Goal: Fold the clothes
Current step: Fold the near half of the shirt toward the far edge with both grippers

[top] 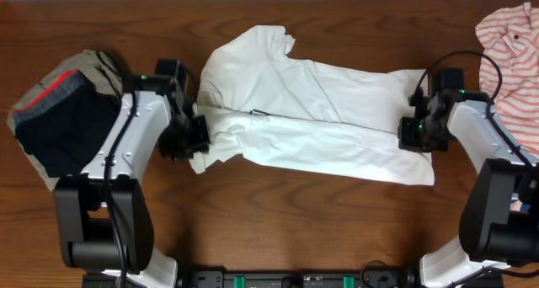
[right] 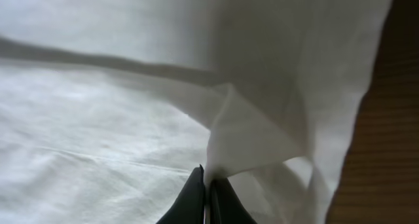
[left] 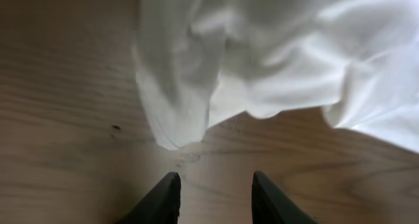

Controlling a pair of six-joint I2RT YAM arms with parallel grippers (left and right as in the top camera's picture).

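The white garment point(top: 312, 120) is spread across the middle of the worktop point(top: 278, 229). It appears to be doubled lengthwise, with a crease running along it. At its right end a small ridge of the thin cloth is pinched between the closed jaws of the right pincer point(right: 207, 175). At its left end the left pincer point(left: 216, 177) is held just short of a rumpled corner of the fabric. Its jaws are partly apart with nothing between them, and bare wood is seen in the gap.

Only one end is gripped, and by a narrow pinch. If that end were pulled, the cloth could slip free, or the upper layer could be dragged off the lower and the fold skewed. If the left jaws were closed where they are, they would likely close on air, since the corner lies ahead of the tips.

No container is seen in any view. A pile of dark, red-banded and khaki garments point(top: 59, 120) lies at the left, and a red-and-white striped shirt point(top: 512, 52) at the far right. Both lie near the arms, so either could be snagged by a wide swing.
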